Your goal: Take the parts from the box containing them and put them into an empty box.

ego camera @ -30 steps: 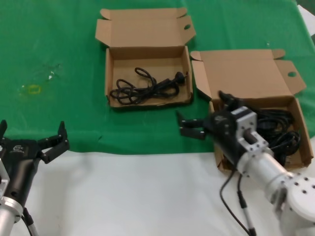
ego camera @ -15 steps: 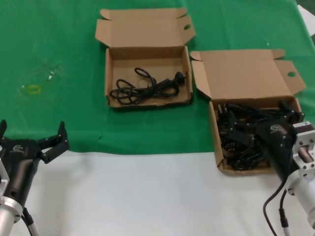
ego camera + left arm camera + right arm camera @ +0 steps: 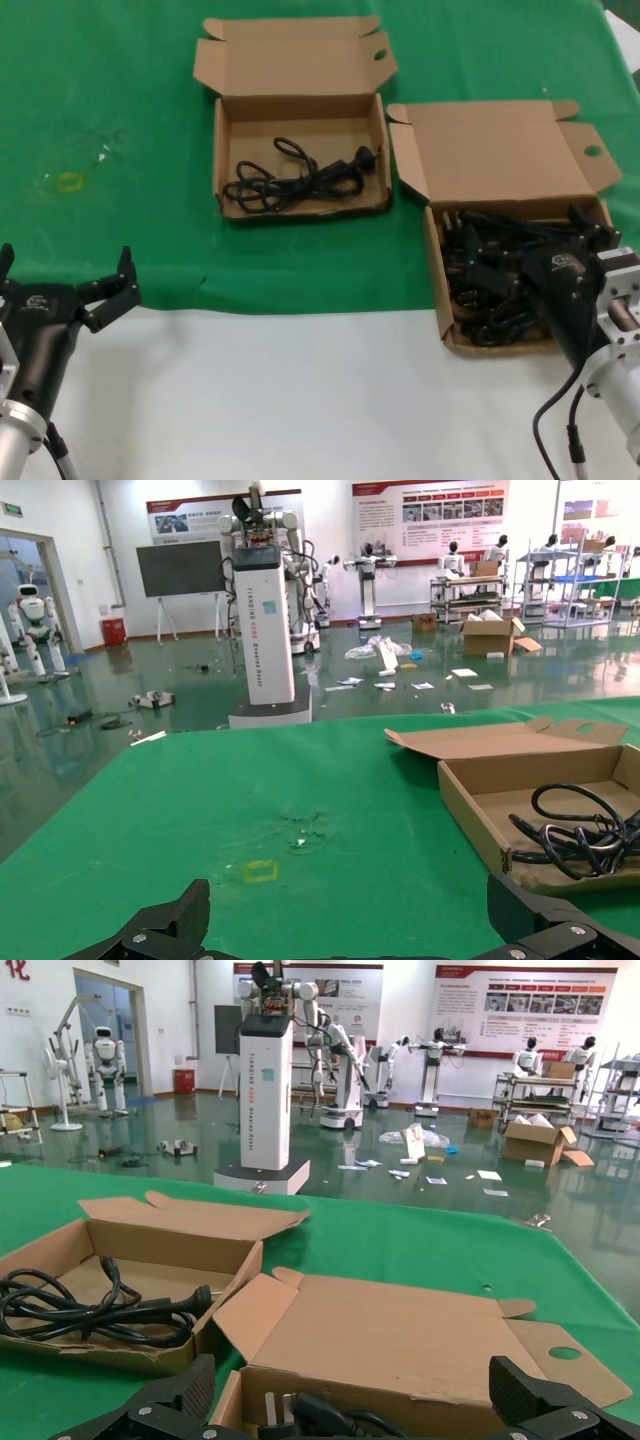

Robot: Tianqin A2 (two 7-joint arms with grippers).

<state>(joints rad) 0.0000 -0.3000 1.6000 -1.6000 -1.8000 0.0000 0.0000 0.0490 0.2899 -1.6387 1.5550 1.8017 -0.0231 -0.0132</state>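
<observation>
Over the squarish source box (image 3: 520, 215) at table right, right gripper (image 3: 535, 255) hovers, fingers spread, many cables left; one cable (image 3: 300, 178) lies in wider box (image 3: 300, 150). Left gripper (image 3: 65, 295) parked, fingers released.

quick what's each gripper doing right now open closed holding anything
Left gripper: open, empty, parked at the table's near edge.
Right gripper: open, holding nothing, over the cables in the squarer box.
</observation>
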